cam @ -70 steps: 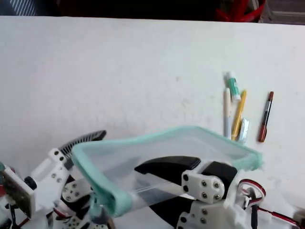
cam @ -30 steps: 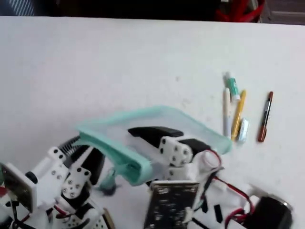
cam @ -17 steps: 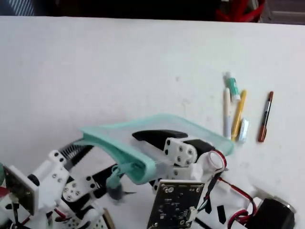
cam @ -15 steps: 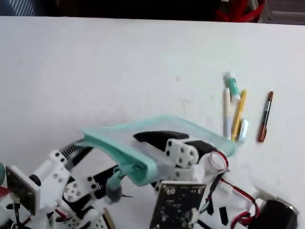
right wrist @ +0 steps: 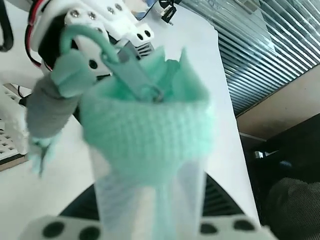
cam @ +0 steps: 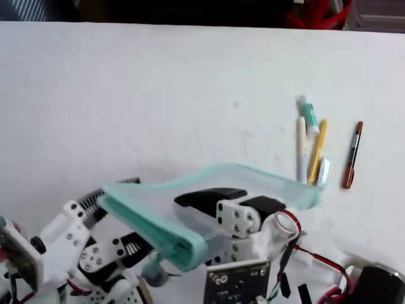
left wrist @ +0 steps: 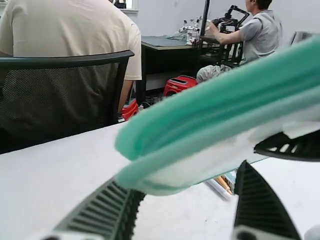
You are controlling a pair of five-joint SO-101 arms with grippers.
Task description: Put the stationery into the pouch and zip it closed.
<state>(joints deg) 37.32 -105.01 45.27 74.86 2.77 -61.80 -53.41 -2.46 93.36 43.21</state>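
Mint-green trim edges the clear pouch (cam: pixel 147 206), which is held up off the white surface (cam: pixel 158 95) at the near middle of the scene, its long side running left to right. The right hand (right wrist: pixel 150 215) is clamped on it: the clear wall passes down between its two fingers, and from above those black fingers show through the plastic. The pouch's left end, a thick green band, lies between the ribbed fingers (left wrist: pixel 107 212) of the left hand (left wrist: pixel 185 200), which is spread wide; whether either finger touches the trim cannot be told. A zip pull (right wrist: pixel 131 70) hangs at that green end, with a grey tassel (right wrist: pixel 50 110) beside it.

The stationery lies on the surface to the right, just beyond the pouch's right end. A green-and-white tube (cam: pixel 309 114), a white pen (cam: pixel 302 149), a yellow pen (cam: pixel 316 152) and a small pale piece (cam: pixel 323 172) sit close together. A brown-red pen (cam: pixel 352 155) lies apart, further right.
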